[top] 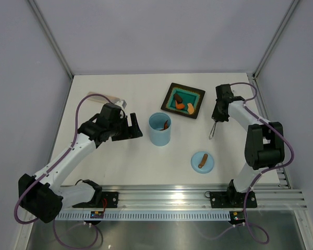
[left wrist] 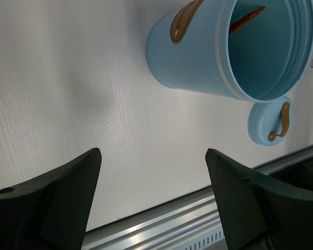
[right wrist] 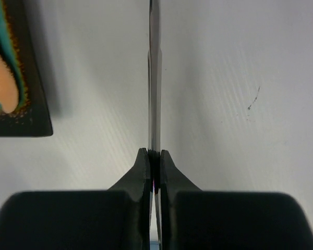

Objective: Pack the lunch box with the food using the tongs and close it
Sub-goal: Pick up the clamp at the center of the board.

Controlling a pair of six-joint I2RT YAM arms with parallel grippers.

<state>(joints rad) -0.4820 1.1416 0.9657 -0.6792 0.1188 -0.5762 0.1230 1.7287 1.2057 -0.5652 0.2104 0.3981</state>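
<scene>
While my right gripper pinches the tongs flat beside the plate, one piece of food lies in the lunch box mid-table. More remains on the plate. The lid is off, and the left gripper is spread apart.

Glossy plastic lunch box, shiny metal tongs, matt table

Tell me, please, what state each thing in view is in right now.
lunch box, upright, open, one piece of food inside.
lid, off, lying flat apart from the lunch box, bar up.
food, remaining pieces on the plate.
plate, lying flat, holding food.
tongs, arms squeezed together.
right claw, shut on the tongs.
left claw, open, empty, beside the lunch box.
</scene>
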